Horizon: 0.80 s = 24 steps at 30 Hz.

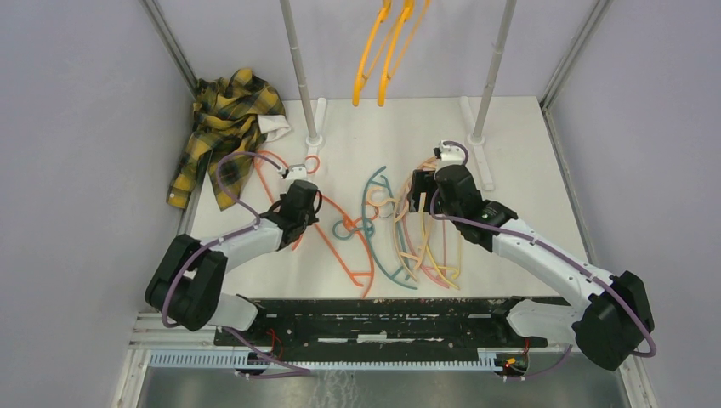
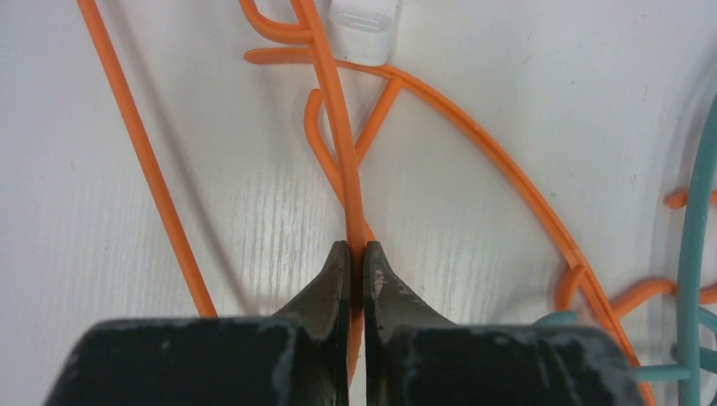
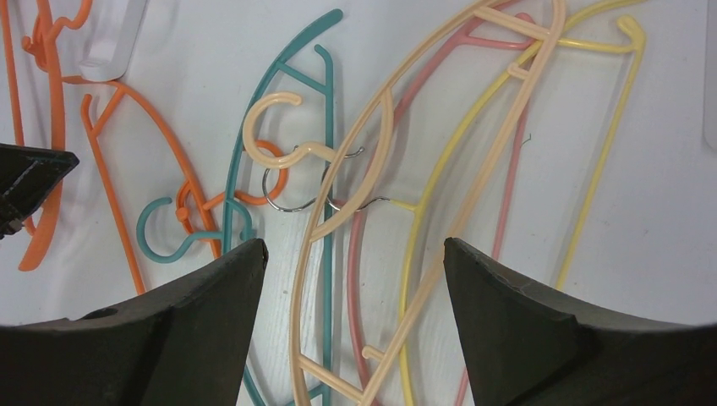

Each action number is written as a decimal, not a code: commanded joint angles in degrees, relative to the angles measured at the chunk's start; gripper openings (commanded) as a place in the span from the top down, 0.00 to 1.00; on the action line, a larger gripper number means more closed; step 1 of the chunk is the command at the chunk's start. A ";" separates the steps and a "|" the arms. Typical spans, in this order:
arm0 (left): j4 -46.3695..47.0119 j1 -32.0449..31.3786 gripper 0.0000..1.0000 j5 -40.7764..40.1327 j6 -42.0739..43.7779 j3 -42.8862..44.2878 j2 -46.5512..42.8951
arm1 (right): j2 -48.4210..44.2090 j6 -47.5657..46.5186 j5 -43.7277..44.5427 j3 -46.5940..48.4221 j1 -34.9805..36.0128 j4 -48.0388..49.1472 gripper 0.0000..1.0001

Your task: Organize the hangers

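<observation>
The hangers [image 1: 425, 246] are thin plastic frames with curved shoulders and hook tops. Two yellow-orange hangers [image 1: 366, 61] hang overhead between two grey poles [image 1: 298, 68]. The rest lie tangled flat on the white tabletop [image 1: 527, 170]. There we count at least two orange, one teal hanger [image 3: 324, 127], one peach hanger [image 3: 495, 139], one pink hanger [image 3: 355, 283] and one yellow hanger [image 3: 605, 144]; overlap prevents an exact total.

The left arm reaches forward, elbow bent. The left claw [image 2: 356, 258] is clamped tight on the thin bar of an orange hanger [image 2: 336, 118]. The right arm extends toward the pile. The right claw [image 3: 353, 247] stands wide apart above it, holding nothing.
</observation>
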 commanded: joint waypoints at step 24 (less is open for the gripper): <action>-17.52 -0.11 0.97 23.84 -7.74 15.59 -43.25 | -4.85 -0.95 5.18 2.26 0.16 -1.22 0.16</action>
